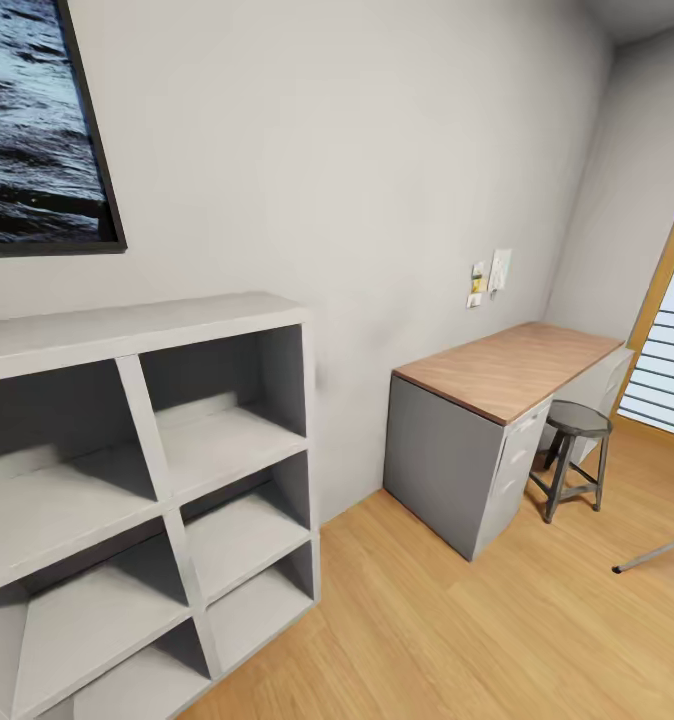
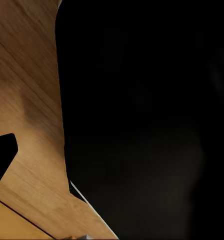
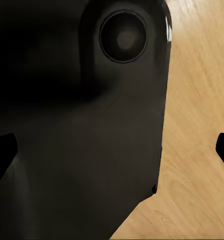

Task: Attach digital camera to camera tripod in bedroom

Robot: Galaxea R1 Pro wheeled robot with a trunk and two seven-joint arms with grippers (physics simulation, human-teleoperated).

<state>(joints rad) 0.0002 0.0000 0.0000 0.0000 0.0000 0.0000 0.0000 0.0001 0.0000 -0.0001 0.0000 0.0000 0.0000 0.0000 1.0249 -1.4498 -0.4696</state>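
body: matte black shell (image 3: 92,150) | round recessed socket (image 3: 123,37) | dark tool tips (image 3: 2,155)

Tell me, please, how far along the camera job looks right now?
Early. Done: the robot is in the bedroom, facing the shelf and desk. In hand: nothing visibly; one tripod leg pokes in at the right edge. Left: finding the camera, grasping it, mounting it.

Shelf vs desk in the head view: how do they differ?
The shelf is all pale grey with open cubbies; the desk has a wood top and closed grey sides with drawer fronts. The shelf stands taller, its top well above the desk's. A dark round stool stands at the desk; nothing stands before the shelf. Both stand on the wood floor against the same white wall.
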